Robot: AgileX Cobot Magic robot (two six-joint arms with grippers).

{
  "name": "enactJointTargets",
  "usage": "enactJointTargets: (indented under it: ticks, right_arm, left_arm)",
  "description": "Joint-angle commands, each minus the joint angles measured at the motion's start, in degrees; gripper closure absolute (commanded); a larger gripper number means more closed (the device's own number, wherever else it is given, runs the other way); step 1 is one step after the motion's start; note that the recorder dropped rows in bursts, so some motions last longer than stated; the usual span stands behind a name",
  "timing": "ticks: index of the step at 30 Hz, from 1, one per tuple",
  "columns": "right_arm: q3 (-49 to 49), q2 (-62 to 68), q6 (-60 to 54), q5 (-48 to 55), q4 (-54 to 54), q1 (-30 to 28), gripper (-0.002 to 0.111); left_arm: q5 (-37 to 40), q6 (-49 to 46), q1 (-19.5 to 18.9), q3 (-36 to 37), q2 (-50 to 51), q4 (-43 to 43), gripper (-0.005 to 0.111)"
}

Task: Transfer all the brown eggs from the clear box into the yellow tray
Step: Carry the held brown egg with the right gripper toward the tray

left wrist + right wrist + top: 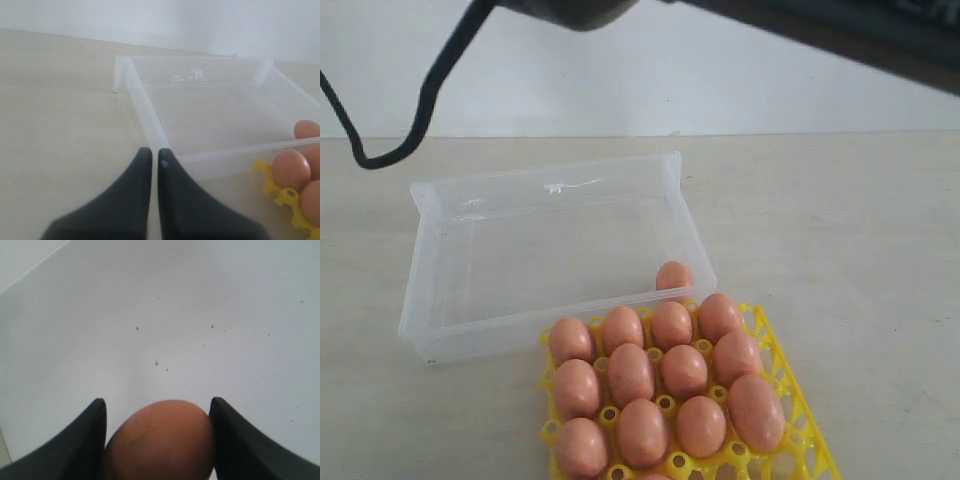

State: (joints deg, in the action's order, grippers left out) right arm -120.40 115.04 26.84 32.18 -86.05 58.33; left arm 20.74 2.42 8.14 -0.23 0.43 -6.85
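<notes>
**One egg aloft, one still cornered: drop and nudge risks**

The left tool (pixel 154 155) has its fingers pressed together and holds nothing. It hangs over the bench (pixel 860 230) just beside the near-left corner of the box (pixel 545 185). A forward drift from there could knock that corner. Because the box's near wall sits right against the far edge of the tray (pixel 803 405), a shove would likely jolt the tray too.

One egg (pixel 674 275) lies inside the box, tucked into its near-right corner. That will probably be an awkward pick. A finger coming down could catch the wall, or brush the far row of eggs (pixel 631 372) already seated in the tray.

The tray looks nearly full. Bare lattice shows along its right edge, and its near edge is cut off from view.

The right tool (pixel 157 401) pinches a held egg (pixel 160 440) between its fingers. Only a pale surface shows behind it, and the exterior view does not show this egg, so I cannot tell what lies below. A smooth shell gripped this way could slip, and a fall would crack it. Lowering it over an occupied cup would knock shell against shell.
</notes>
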Motion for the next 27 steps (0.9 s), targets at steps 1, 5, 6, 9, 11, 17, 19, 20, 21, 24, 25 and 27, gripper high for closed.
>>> enactJointTargets:
  ticks: [1,5,6,9,11,17,19,20,21,24,25,27]
  right_arm:
    - [0.0,-4.4,-1.9,0.9,3.5,-0.1,0.108]
    - [5.0,-9.5,-0.2,0.2,5.0,-0.9,0.108]
    - [7.7,-11.3,0.6,-0.1,6.1,-1.9,0.108]
    - [18.9,-18.1,6.6,-3.6,7.7,-6.3,0.108]
    - [27.5,-23.8,13.6,-8.7,7.6,-9.8,0.108]
    - [49.4,-39.8,20.1,-16.5,7.6,-18.6,0.108]
    - [55.7,-43.8,22.2,-17.1,7.6,-22.2,0.108]
    - [59.7,-45.7,24.3,-18.1,7.6,-24.6,0.108]
    - [62.2,-47.4,26.3,-19.5,7.6,-26.7,0.108]
    - [70.0,-50.0,34.3,-29.3,7.6,-36.2,0.108]
    - [74.1,-49.6,38.0,-36.6,7.6,-43.2,0.108]
    - [76.7,-47.9,39.7,-42.4,8.4,-49.4,0.108]
  left_arm:
    - [-0.4,-0.2,0.1,0.2,0.2,0.2,0.103]
    - [-0.4,-0.2,0.1,0.2,0.2,0.2,0.103]
    - [-0.4,-0.2,0.1,0.2,0.2,0.2,0.103]
    - [-0.4,-0.2,0.1,0.2,0.2,0.2,0.103]
    - [-0.4,-0.2,0.1,0.2,0.2,0.2,0.103]
    - [-0.4,-0.2,0.1,0.2,0.2,0.2,0.103]
    - [-0.4,-0.2,0.1,0.2,0.2,0.2,0.103]
    - [-0.4,-0.2,0.1,0.2,0.2,0.2,0.103]
    - [-0.4,-0.2,0.1,0.2,0.2,0.2,0.103]
    - [-0.4,-0.2,0.1,0.2,0.2,0.2,0.103]
    - [-0.4,-0.2,0.1,0.2,0.2,0.2,0.103]
    - [-0.4,-0.2,0.1,0.2,0.2,0.2,0.103]
